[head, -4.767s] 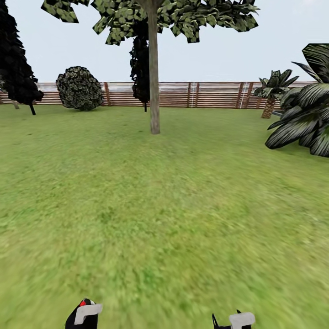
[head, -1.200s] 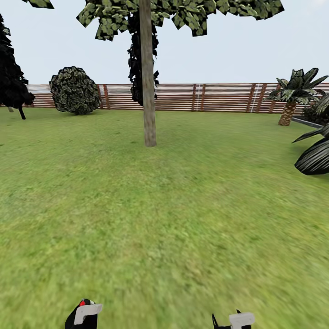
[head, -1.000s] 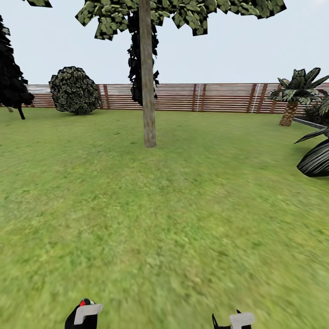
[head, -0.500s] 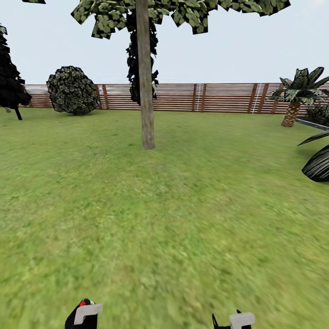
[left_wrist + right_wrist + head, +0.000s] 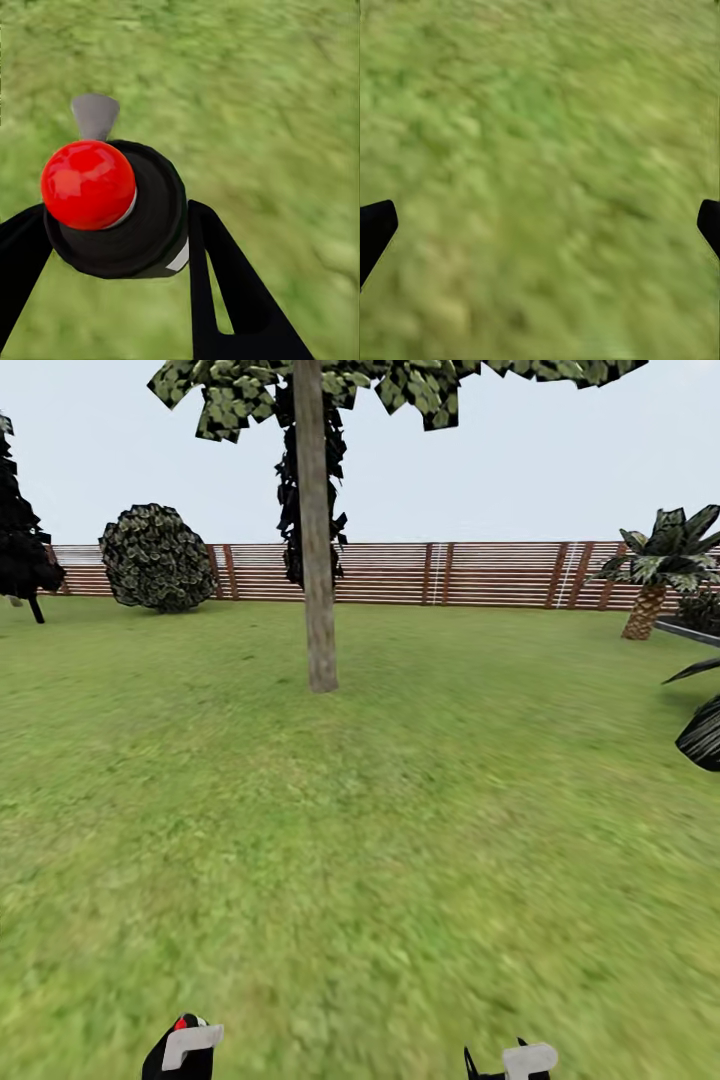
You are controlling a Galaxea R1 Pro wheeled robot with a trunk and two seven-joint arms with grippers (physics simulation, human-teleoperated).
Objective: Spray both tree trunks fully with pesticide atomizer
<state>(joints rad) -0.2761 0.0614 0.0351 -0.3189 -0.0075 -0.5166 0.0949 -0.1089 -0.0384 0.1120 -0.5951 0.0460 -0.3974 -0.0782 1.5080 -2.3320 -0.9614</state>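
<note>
The pesticide atomizer (image 5: 112,217), a black round body with a red ball top and a grey nozzle, sits between the black fingers of my left gripper (image 5: 116,219), which is shut on it. Its red top (image 5: 181,1022) peeks out at the bottom of the head view by the left gripper (image 5: 185,1050). My right gripper (image 5: 544,221) is open over bare grass, and it appears low in the head view (image 5: 510,1063). One tree stands ahead on the garden lawn, its pale straight trunk (image 5: 317,580) left of centre under a blocky green crown (image 5: 400,380).
A brown slat fence (image 5: 480,573) closes the far side of the lawn (image 5: 400,810). A round bush (image 5: 155,557) and a dark conifer (image 5: 20,550) stand at the far left. A short palm (image 5: 655,575) and dark fronds (image 5: 700,730) lie at the right.
The whole head view has shifted: the camera has moved closer to the tree, whose trunk base sits lower in the picture, and the palm and fronds have slid right. Both grippers hold as before.
</note>
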